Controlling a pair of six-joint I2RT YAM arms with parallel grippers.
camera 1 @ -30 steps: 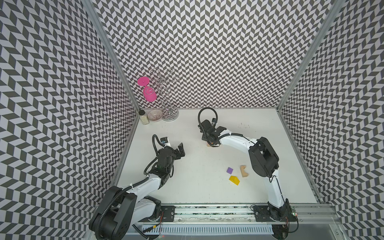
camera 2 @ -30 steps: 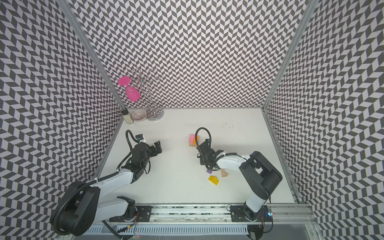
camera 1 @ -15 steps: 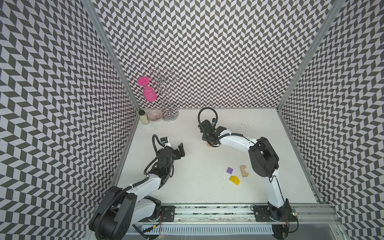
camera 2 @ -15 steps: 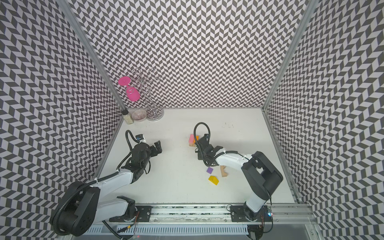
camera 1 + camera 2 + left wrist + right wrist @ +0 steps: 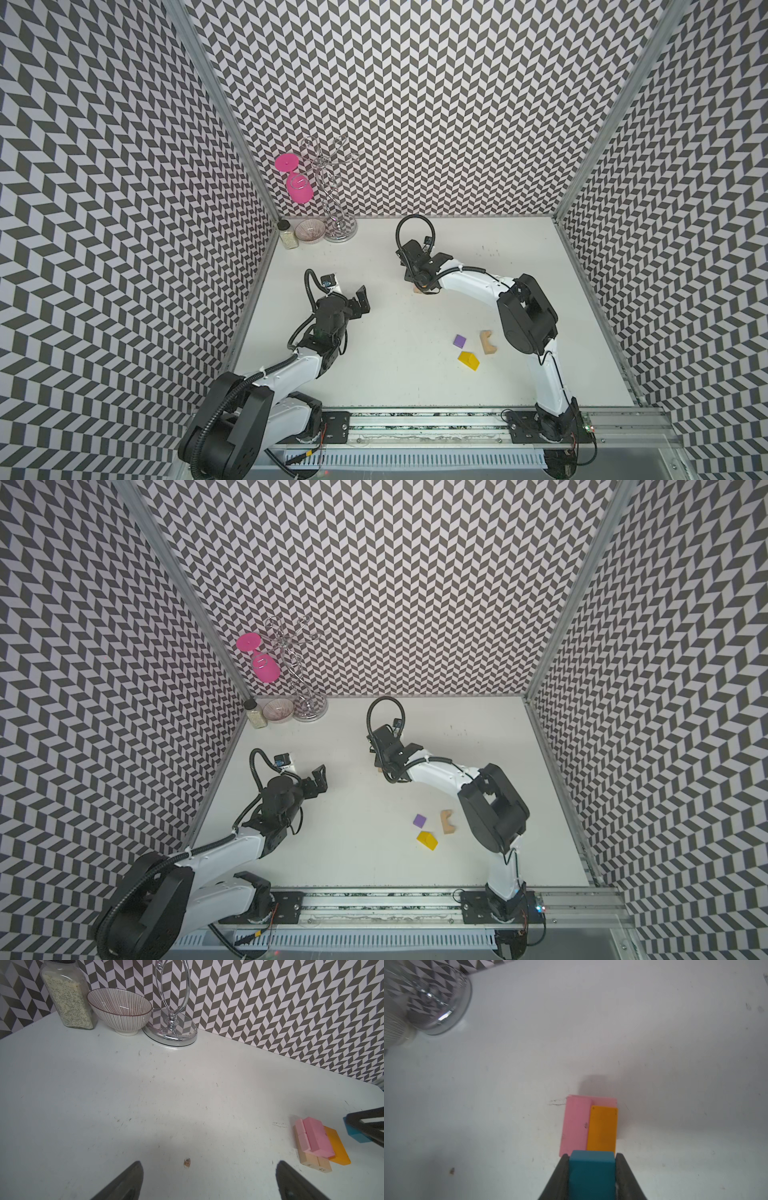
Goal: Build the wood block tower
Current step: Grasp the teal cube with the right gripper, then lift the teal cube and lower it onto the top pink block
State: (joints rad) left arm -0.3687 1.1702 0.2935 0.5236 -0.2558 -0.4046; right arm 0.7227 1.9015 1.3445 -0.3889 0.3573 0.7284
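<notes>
**Teal block held close to the little tower**

The right gripper [image 5: 592, 1156] squeezes a teal block [image 5: 591, 1174] tight between its two fingers. It holds the block close to one end of the tower [image 5: 313, 1142]. I cannot tell if the block touches the tower.

The tower is low. Two tan bars [image 5: 307, 1159] lie side by side on the white desk [image 5: 395, 374]. Pink slabs [image 5: 318, 1138] lie on the bars. An orange slab [image 5: 602, 1128] lies right beside the top pink one. In both top views the right arm hides most of the tower.

The left gripper [image 5: 207, 1165] is wide open and holds nothing. It hangs over a bare part of the desk, well apart from the tower.

Three more blocks lie on the desk near the right arm: a purple cube [image 5: 459, 341], a yellow roof piece [image 5: 468, 360] and a tan arch [image 5: 488, 342]. They are near each other but do not touch.

In the back corner stand a jar [image 5: 66, 997], a striped bowl [image 5: 120, 1007] and a shiny stand [image 5: 172, 1030]. A pink goblet [image 5: 299, 189] hangs upside down on the stand.
</notes>
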